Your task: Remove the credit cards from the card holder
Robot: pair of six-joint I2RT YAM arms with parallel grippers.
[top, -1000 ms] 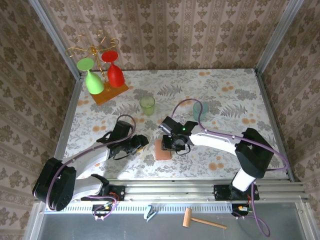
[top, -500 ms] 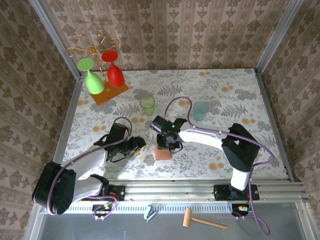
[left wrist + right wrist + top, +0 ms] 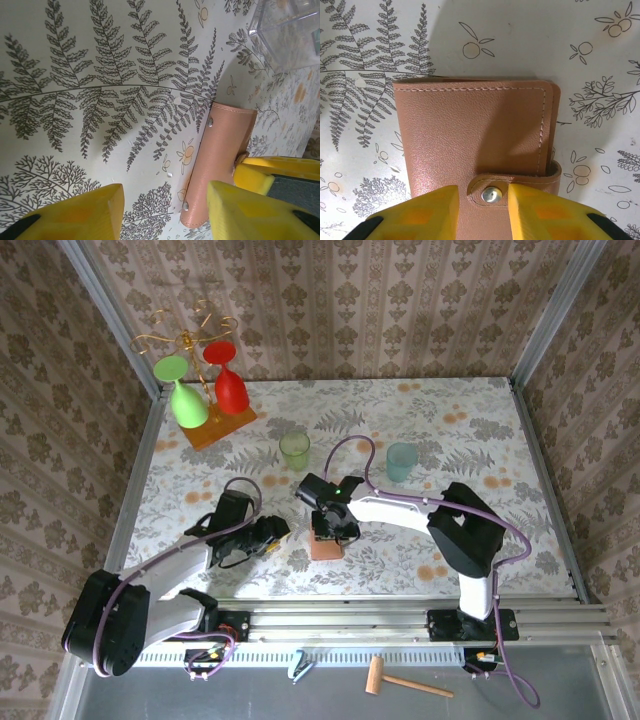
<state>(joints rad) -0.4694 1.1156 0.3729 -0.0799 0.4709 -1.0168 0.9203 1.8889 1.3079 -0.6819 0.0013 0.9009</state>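
The salmon-pink card holder [image 3: 326,543] lies closed on the fern-patterned table, its strap snapped down. In the right wrist view the card holder [image 3: 475,130] is right below my right gripper [image 3: 482,210]. Its yellow fingers stand apart on either side of the silver snap button [image 3: 494,194], gripping nothing. From above, the right gripper [image 3: 333,524] hovers over the holder's far end. My left gripper [image 3: 270,532] is just left of the holder, open and empty. Its wrist view has the card holder [image 3: 223,150] beside the right fingertip [image 3: 250,210]. The credit cards are hidden.
A green cup [image 3: 294,450] and a teal cup [image 3: 401,461] stand behind the arms. At the back left is a glass rack [image 3: 215,425] with a green and a red glass. A wooden mallet [image 3: 405,681] lies below the rail.
My right gripper has shifted left and settled over the card holder's snap end. The left gripper has drawn back slightly to the left. The holder has not moved.
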